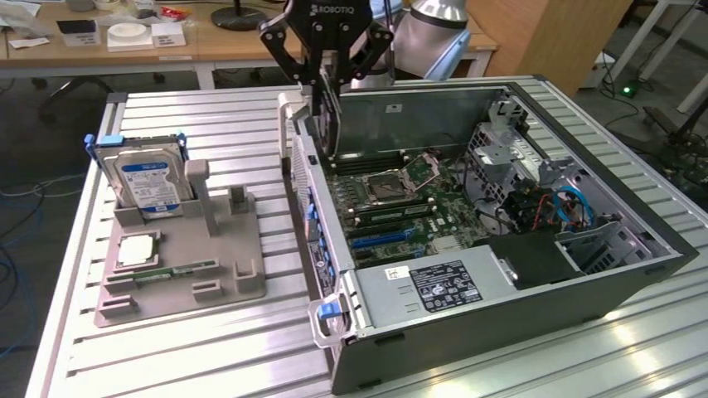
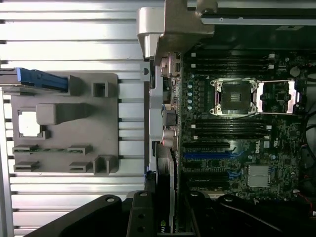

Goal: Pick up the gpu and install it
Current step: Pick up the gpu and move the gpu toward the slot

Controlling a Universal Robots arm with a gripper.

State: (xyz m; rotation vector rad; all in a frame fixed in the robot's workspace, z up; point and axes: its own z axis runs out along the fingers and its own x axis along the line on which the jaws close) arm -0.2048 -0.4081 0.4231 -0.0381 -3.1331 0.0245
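Pick phase looks done. The end effector [image 1: 327, 83] is partly closed, its fingers pinched on the upper edge of the gpu [image 1: 325, 124], which hangs edge-down, clear of everything beneath it. In the wrist view the card's edge runs out from between the dark fingers, with the silvery bracket side showing.

Position of the card: over the open computer case [image 1: 498, 332], right at the case's rear wall, on the side towards the exterior view's left. Its lower end sits at about the level of the case rim. I cannot tell whether it is just above the rim or already dipping inside.

Install phase not done, in my judgement. The expansion slots on the motherboard [image 1: 443, 215], including the blue slot [image 2: 207, 154], all stand bare, with no card seated in any of them. The held card is near them but apart from them. What is left is lining up, lowering and pressing home.

Rest of the surface [image 1: 199, 124]:
- The grey holder [image 1: 221, 274] lies well apart from the case, towards the exterior view's left.
- The holder carries the hard drive [image 1: 149, 182] with the blue label, standing upright.
- A processor chip [image 1: 135, 249] lies flat on it and a green memory stick [image 1: 177, 269] stands on its long edge in its slots.
- The upright posts in the holder's middle carry nothing, which fits with the card having come from there, though that is only my reading.

Nothing obstructs the slots as far as I can see.
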